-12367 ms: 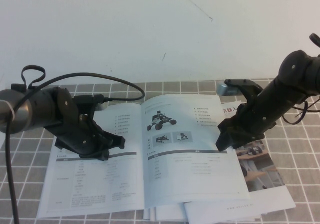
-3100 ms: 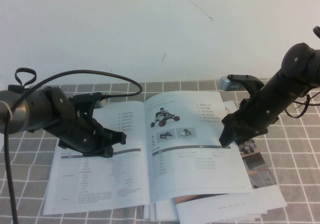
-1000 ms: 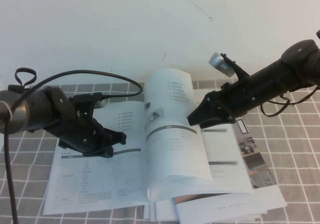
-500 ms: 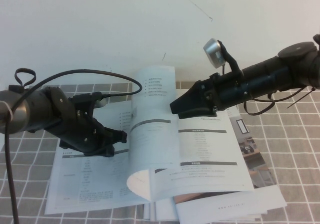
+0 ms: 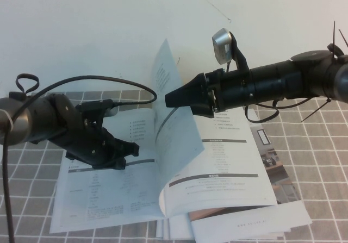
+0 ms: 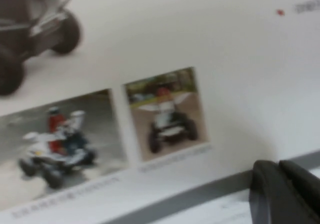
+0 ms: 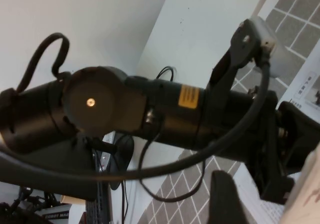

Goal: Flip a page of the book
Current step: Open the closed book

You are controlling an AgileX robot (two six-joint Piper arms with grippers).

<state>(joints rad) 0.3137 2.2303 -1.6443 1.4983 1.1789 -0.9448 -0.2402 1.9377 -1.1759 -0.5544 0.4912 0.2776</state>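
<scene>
Left end effector (image 5: 117, 153): at 9 o'clock in the high view, low over the left-hand leaf of the book; whether fingers stand wide or narrow cannot be told; one dark fingertip (image 6: 282, 194) close above print in the left wrist view.
Book (image 5: 103, 188): open flat on the bench, centre toward 6 o'clock; left leaf under the left arm, right leaf spread toward 4 o'clock.
Page (image 5: 174, 118): standing nearly upright from the spine at centre, top edge toward 12 o'clock, lower part curling; printed face turned toward the left arm.
Right end effector (image 5: 176, 97): just right of centre, arm reaching in from 3 o'clock; tip against the right face of the raised page, fingers part open, no clamp on the sheet seen.
Loose sheets (image 5: 244, 226): under the book's lower edge, 5 o'clock.
Brochure (image 5: 277, 178): at 4 o'clock, partly tucked beneath the right leaf.
Bench (image 5: 321, 167): grey checked cloth.
</scene>
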